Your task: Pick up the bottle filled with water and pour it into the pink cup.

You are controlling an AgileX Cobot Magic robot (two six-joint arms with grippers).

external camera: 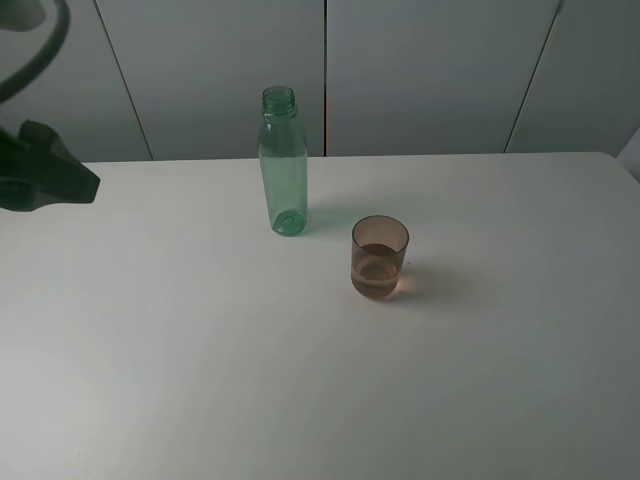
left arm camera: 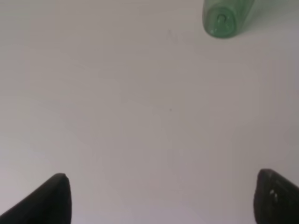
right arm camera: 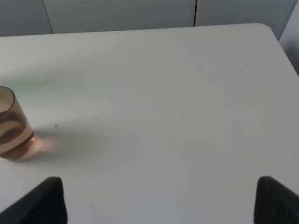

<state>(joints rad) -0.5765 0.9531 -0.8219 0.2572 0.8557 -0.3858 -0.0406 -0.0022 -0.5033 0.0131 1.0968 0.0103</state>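
The green-tinted clear bottle (external camera: pixel 283 165) stands upright and capless near the table's back edge; its base (left arm camera: pixel 226 18) shows in the left wrist view. To its right and nearer the front stands the pink cup (external camera: pixel 379 257), also seen in the right wrist view (right arm camera: pixel 11 126), with what looks like a little liquid in its lower part. My left gripper (left arm camera: pixel 163 198) is open and empty, well short of the bottle; its arm (external camera: pixel 45 175) is at the far left. My right gripper (right arm camera: pixel 159 198) is open and empty, to the right of the cup and apart from it.
The white table (external camera: pixel 200 380) ends at a back edge just behind the bottle, with grey wall panels (external camera: pixel 430 70) beyond. Its rounded right corner (right arm camera: pixel 266 28) shows in the right wrist view.
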